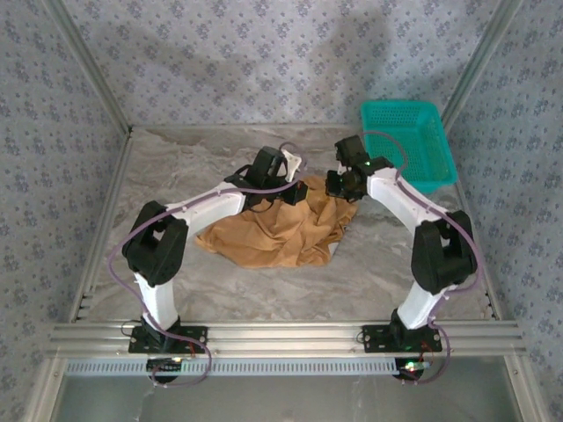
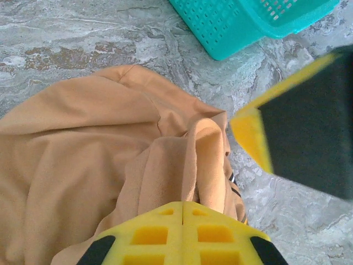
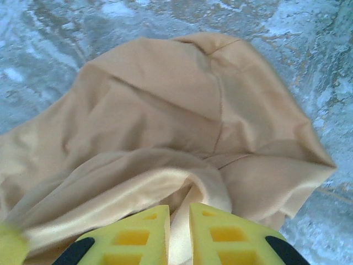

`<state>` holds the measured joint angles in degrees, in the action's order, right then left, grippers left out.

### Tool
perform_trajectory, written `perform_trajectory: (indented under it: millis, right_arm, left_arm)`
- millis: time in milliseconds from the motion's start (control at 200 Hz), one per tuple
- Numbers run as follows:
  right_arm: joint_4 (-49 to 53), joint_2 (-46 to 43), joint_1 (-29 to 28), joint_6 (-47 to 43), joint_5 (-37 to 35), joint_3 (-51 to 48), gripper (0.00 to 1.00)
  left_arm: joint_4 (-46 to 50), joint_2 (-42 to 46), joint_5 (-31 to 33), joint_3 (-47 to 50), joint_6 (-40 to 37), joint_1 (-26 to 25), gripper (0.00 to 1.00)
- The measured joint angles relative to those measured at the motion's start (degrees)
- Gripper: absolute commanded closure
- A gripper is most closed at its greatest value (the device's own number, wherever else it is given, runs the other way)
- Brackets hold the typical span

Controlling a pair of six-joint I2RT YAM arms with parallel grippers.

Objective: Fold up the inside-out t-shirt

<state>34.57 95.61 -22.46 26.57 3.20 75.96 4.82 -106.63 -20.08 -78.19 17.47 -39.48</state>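
The inside-out t-shirt (image 1: 281, 233) is an orange-tan cloth lying crumpled mid-table, its far edge lifted between the two arms. My left gripper (image 1: 288, 169) is at that edge. In the left wrist view it (image 2: 182, 205) is shut, with a fold of the t-shirt (image 2: 99, 138) running into the closed jaws. My right gripper (image 1: 339, 185) meets the same edge from the right. In the right wrist view its jaws (image 3: 179, 211) stand a narrow gap apart, and a pale fold of the t-shirt (image 3: 165, 99) fills that gap. A dark striped bit (image 2: 234, 185) peeks from under the cloth.
A teal plastic basket (image 1: 406, 141) sits at the back right of the marble-patterned table (image 1: 176, 176), close behind the right arm; it also appears in the left wrist view (image 2: 231, 27). Patterned walls enclose the table on three sides. A metal rail (image 1: 281, 334) runs along the near edge.
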Motion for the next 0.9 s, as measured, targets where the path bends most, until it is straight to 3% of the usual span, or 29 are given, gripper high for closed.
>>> perform_trajectory:
  millis: [260,430,655,720,834,904]
  right_arm:
    - [-3.8,0.9,-3.0,3.3,3.6,-4.9,0.85]
    - [-6.8,5.6,-3.0,5.0,4.7,-4.8,0.68]
    - [-8.8,11.3,-3.0,7.0,5.9,-2.5,0.6]
    - [-9.3,12.4,-3.0,7.4,6.1,-1.9,0.64]
    - [-9.6,13.9,-3.0,8.3,6.3,-0.8,0.91]
    - [-9.6,14.2,-3.0,8.7,6.3,-0.6,1.0]
  left_arm:
    - [0.1,0.0,0.1,0.0,0.0,0.0,1.0]
    - [0.1,0.3,0.2,0.0,0.0,0.0,1.0]
    - [0.1,1.5,0.5,0.9,0.0,0.0,1.0]
    - [0.1,1.5,0.6,1.0,0.0,0.0,1.0]
    - [0.1,1.5,0.8,1.6,0.0,0.0,1.0]
    - [0.1,1.5,0.8,1.9,0.0,0.0,1.0]
